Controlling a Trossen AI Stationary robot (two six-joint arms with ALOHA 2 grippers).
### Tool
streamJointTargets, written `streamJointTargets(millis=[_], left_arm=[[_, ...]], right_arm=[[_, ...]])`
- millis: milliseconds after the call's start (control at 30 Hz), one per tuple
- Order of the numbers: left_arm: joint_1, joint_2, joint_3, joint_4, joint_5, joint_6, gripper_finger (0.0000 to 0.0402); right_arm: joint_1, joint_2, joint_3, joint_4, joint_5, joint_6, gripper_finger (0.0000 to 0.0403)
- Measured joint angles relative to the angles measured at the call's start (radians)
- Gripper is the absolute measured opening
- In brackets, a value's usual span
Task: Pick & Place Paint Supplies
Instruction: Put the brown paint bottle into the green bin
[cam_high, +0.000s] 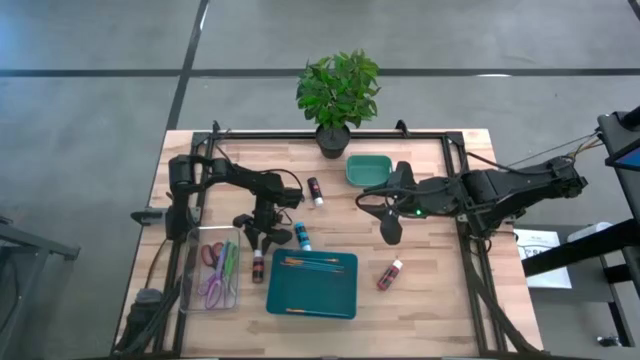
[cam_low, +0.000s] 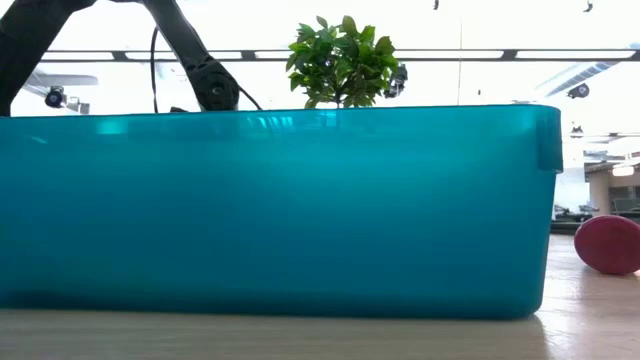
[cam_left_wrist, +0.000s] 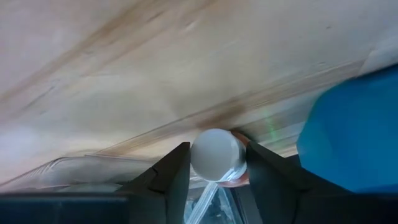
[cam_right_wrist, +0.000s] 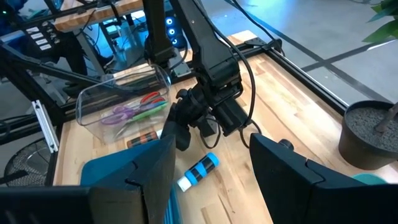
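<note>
A dark red paint bottle (cam_high: 258, 267) lies on the table between the clear box (cam_high: 214, 268) and the teal tray (cam_high: 312, 284), its white cap (cam_left_wrist: 214, 154) toward the far edge. My left gripper (cam_high: 257, 240) is shut on that cap. Several blue and orange brushes (cam_high: 312, 263) lie in the tray. A blue bottle (cam_high: 302, 236), a black bottle (cam_high: 316, 191) and a pinkish-red bottle (cam_high: 389, 274) lie on the table. My right gripper (cam_high: 392, 230) hangs open and empty over the table, right of the blue bottle (cam_right_wrist: 198, 172). My left gripper pinches the bottle's white cap (cam_left_wrist: 214, 154) between its two fingers (cam_left_wrist: 176, 171), one on each side of the round cap. The fingers slant down from the table's far side. The bottle's body lies on the table toward the near edge.
The clear box (cam_right_wrist: 124, 106) holds scissors. A green bowl (cam_high: 370, 170) and a potted plant (cam_high: 338, 95) stand at the far middle. The teal tray's wall (cam_low: 280, 210) fills the low view, with the pinkish-red bottle's end (cam_low: 608, 244) to its right.
</note>
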Motion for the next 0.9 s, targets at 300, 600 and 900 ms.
streamJointTargets(millis=[300,600,900], left_arm=[[0.000,0.000,0.000,-0.001,0.000,0.006,0.0035],[0.003,-0.005,0.000,0.008,0.000,0.047,0.0030],[0.025,-0.045,0.010,-0.004,0.047,0.060,0.0051]], right_arm=[[0.000,0.000,0.000,0.000,0.000,0.004,0.0204],[0.004,0.000,0.000,0.001,0.000,0.003,0.0204],[0.006,0.000,0.000,0.002,0.000,0.003,0.0204]])
